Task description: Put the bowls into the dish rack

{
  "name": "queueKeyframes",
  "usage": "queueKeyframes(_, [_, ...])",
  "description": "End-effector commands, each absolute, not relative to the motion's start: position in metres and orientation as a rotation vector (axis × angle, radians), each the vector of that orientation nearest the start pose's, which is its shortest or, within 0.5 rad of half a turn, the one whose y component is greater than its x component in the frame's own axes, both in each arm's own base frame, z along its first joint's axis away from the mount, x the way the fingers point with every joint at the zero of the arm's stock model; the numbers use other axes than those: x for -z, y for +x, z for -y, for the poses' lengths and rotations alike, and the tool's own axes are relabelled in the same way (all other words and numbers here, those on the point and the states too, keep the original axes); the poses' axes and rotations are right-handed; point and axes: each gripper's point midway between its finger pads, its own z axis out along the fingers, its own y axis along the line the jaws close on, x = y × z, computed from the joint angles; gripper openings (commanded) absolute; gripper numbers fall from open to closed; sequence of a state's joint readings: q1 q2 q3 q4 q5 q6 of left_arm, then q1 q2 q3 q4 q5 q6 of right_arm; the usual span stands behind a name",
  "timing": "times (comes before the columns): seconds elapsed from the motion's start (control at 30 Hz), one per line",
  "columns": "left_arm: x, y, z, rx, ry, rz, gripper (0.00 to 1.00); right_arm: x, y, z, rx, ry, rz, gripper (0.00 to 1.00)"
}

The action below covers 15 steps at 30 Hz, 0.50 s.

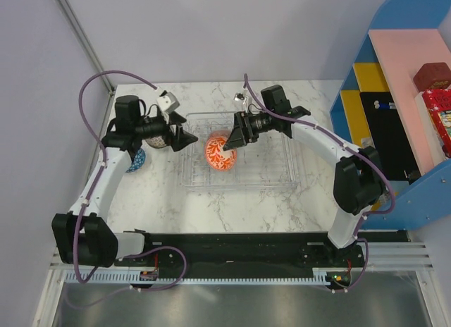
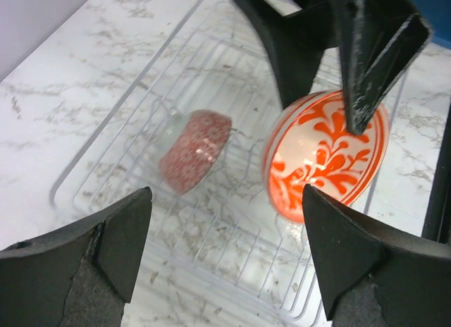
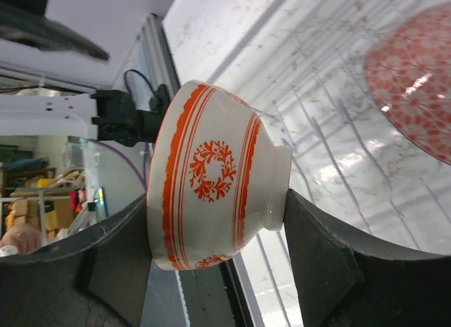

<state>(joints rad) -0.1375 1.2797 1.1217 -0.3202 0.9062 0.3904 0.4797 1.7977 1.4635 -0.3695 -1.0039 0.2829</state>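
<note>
The clear dish rack [image 1: 268, 173] lies mid-table. My right gripper [image 1: 227, 145] is shut on a red-orange and white bowl [image 1: 219, 153], held on edge over the rack's left part. In the right wrist view this bowl [image 3: 211, 175] is clamped rim and foot between the fingers [image 3: 317, 256]. A red lattice bowl [image 2: 195, 151] stands on edge in the rack [image 2: 211, 249], beside the held bowl [image 2: 328, 158]; it also shows in the right wrist view [image 3: 416, 87]. My left gripper [image 1: 184, 138] is open and empty at the rack's left edge. A blue bowl [image 1: 138, 160] sits under the left arm.
A blue shelf unit [image 1: 394, 94] with yellow, black and pink panels and a red box [image 1: 431, 77] stands at the right of the table. A wall post runs along the far left. A patterned object half hidden under the left wrist [image 1: 161, 140] may be another bowl.
</note>
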Motion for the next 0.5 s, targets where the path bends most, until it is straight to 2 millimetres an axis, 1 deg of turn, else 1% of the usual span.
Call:
queueKeyframes(0.0, [-0.253, 0.33, 0.124, 0.745, 0.874, -1.716, 0.93, -0.244, 0.322, -0.32, -1.271, -0.906, -2.081, 0.0])
queueKeyframes(0.03, [-0.251, 0.329, 0.116, 0.733, 0.85, -1.726, 0.93, -0.238, 0.326, -0.314, -1.199, -0.892, -2.124, 0.0])
queueKeyframes(0.07, [-0.242, 0.33, 0.1, 0.717, 0.8, -1.758, 0.93, -0.243, 0.334, -0.311, -1.13, -0.92, -2.095, 0.0])
queueKeyframes(0.1, [-0.237, 0.329, 0.093, 0.703, 0.776, -1.782, 0.93, -0.244, 0.336, -0.308, -1.098, -0.916, -2.103, 0.0])
queueKeyframes(0.13, [-0.235, 0.326, 0.087, 0.691, 0.761, -1.784, 0.93, -0.24, 0.342, -0.302, -1.014, -0.923, -2.117, 0.0])
queueKeyframes(0.17, [-0.227, 0.324, 0.078, 0.679, 0.729, -1.808, 0.94, -0.245, 0.346, -0.301, -0.973, -0.949, -2.091, 0.0])
queueKeyframes(0.23, [-0.22, 0.318, 0.065, 0.653, 0.69, -1.827, 0.93, -0.245, 0.35, -0.296, -0.9, -0.962, -2.097, 0.0])
queueKeyframes(0.27, [-0.217, 0.317, 0.063, 0.648, 0.68, -1.834, 0.94, -0.248, 0.355, -0.296, -0.841, -0.969, -2.086, 0.0])
queueKeyframes(0.37, [-0.204, 0.318, 0.047, 0.578, 0.608, -1.898, 0.94, -0.247, 0.362, -0.292, -0.672, -1.024, -2.074, 0.0])
queueKeyframes(0.4, [-0.201, 0.318, 0.044, 0.576, 0.589, -1.911, 0.94, -0.245, 0.361, -0.29, -0.624, -1.067, -2.064, 0.0])
queueKeyframes(0.43, [-0.195, 0.316, 0.039, 0.571, 0.57, -1.927, 0.94, -0.245, 0.356, -0.295, -0.598, -1.099, -2.052, 0.0])
queueKeyframes(0.47, [-0.193, 0.316, 0.034, 0.558, 0.555, -1.929, 0.94, -0.243, 0.359, -0.292, -0.528, -1.111, -2.053, 0.0])
